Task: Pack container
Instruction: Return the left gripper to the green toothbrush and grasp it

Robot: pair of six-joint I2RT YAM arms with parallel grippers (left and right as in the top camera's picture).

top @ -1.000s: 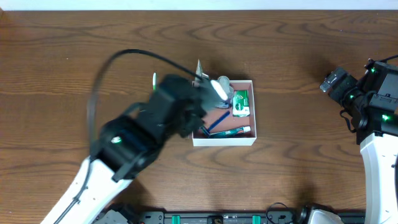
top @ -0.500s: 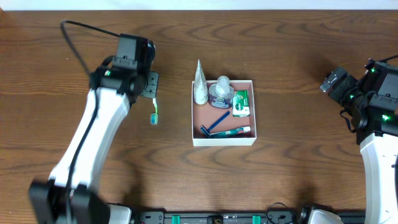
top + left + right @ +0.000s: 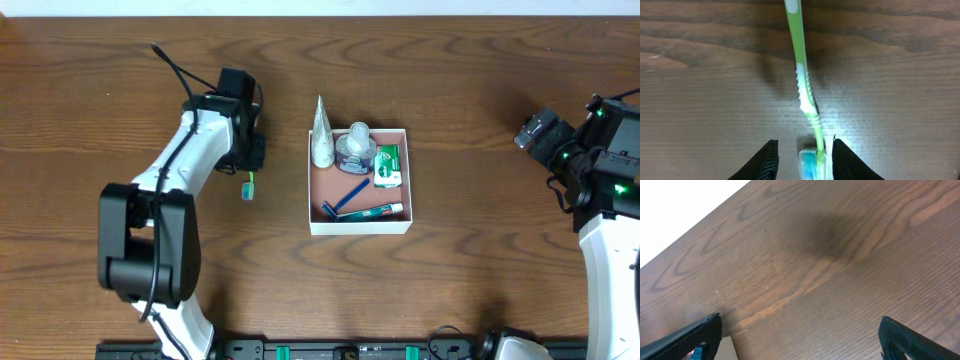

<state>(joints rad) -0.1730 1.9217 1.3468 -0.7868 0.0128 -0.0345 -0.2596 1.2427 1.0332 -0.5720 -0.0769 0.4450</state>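
We see the left gripper (image 3: 251, 156) low over the table (image 3: 470, 80), to the left of the container (image 3: 360, 227) and clear of its wall. In the left wrist view its fingers (image 3: 771, 159) are parted. They straddle the bristle end of a green toothbrush (image 3: 805, 90), which lies flat on the wood with its handle running away from the camera. The toothbrush sits off-centre in that gap: one finger is just beside its neck, the other stands apart from it. We cannot tell whether the near finger touches it, and nothing is clamped. From overhead the toothbrush head (image 3: 249, 186) pokes out just below the gripper. The container sits at the middle of the table, square and white-walled with a pink-brown floor. Inside it, a white cone-shaped tube (image 3: 320, 135) stands at the far left corner with a round jar (image 3: 356, 146) beside it. A green box (image 3: 388, 165) lies against the right wall, a blue razor (image 3: 348, 198) lies on the floor, and a slim tube (image 3: 380, 211) lies along the near wall. The right gripper (image 3: 540, 130) is at the table's right edge, well apart from the container. In its own wrist view the right fingers (image 3: 696, 336) are spread wide, with only bare wood between them and nothing in their grasp.
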